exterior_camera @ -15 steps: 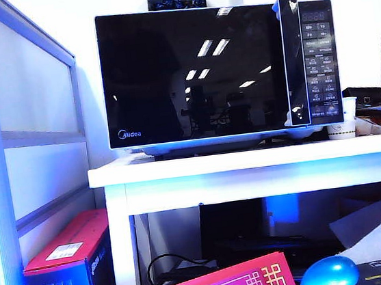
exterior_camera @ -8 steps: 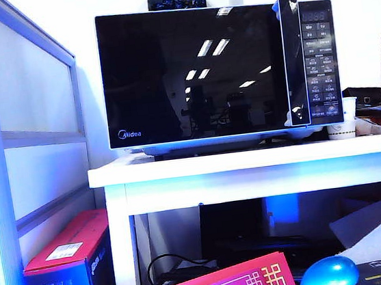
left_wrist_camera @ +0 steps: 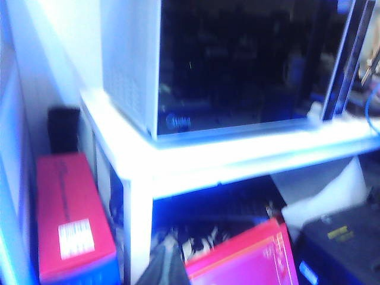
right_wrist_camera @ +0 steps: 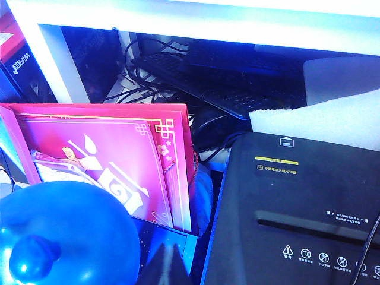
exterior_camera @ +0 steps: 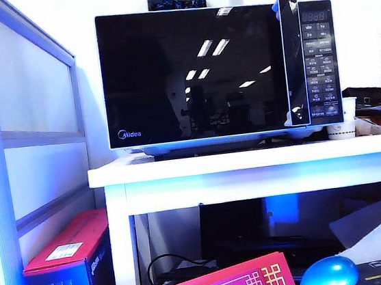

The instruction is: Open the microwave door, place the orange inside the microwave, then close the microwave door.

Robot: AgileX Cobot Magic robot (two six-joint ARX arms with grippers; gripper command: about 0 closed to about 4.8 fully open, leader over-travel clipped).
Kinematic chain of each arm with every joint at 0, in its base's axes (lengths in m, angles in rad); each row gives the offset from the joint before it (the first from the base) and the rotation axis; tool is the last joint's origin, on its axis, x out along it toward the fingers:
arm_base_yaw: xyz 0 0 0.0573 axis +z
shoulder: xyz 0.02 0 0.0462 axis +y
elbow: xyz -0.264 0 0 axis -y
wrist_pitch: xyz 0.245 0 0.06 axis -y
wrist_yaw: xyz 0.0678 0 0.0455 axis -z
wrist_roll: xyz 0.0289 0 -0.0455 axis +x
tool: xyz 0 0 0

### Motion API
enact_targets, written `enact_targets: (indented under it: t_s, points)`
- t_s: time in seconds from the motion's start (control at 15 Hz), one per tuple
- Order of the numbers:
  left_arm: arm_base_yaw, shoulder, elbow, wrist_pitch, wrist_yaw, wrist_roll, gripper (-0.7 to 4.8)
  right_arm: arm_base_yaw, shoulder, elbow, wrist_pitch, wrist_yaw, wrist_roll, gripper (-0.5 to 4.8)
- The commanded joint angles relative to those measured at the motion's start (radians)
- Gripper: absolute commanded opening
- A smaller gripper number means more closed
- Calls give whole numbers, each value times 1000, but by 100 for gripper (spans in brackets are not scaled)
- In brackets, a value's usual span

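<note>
Ext. view: microwave (exterior_camera: 218, 74) sits on white surface (exterior_camera: 247, 160), microwave door (exterior_camera: 193, 73) shut; no hands visible.
L wrist view: left hand (left_wrist_camera: 161, 270) is a dark blur below the surface; opening can't be told.
R wrist view: right hand (right_wrist_camera: 168, 268) fully closed, empty, beside blue ball (right_wrist_camera: 65, 234), below surface.

Glossy black microwave door (exterior_camera: 193, 73)

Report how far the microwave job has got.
Looks finished or not begun: the microwave door sits shut on the microwave, and no orange shows in any view. Nothing is in hand; the left gripper and the shut right gripper hang low, away from the table.
</note>
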Motion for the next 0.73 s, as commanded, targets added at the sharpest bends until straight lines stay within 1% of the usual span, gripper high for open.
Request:
enact_targets:
  t_s: [0.07,0.2,0.33,0.47,0.53,0.67,0.73]
  points:
    - [-1,-4,-1,-2,4,-2,-4,0,-3,-3,1,1,3,0]
    - [-1,-4,-1,-2,4,-2,-4,0,-3,-3,2,1,3,-1]
    - [-1,-4,-1,-2,5,-2,-4,-44,-43,-5,-2,-7,3,0]
    - [-1,-4,-1,-2,4,0,-4,-207,-84,-6,17,-9,3,0]
    - [-1,-4,-1,-3,4,0,-4,-257,-84,-10,22,-6,3,0]
    - [0,-4,-1,-2,4,0,-4,-316,-84,-11,25,-4,3,0]
    - [0,-4,-1,-2,4,0,-4,-320,-84,-11,26,2,3,0]
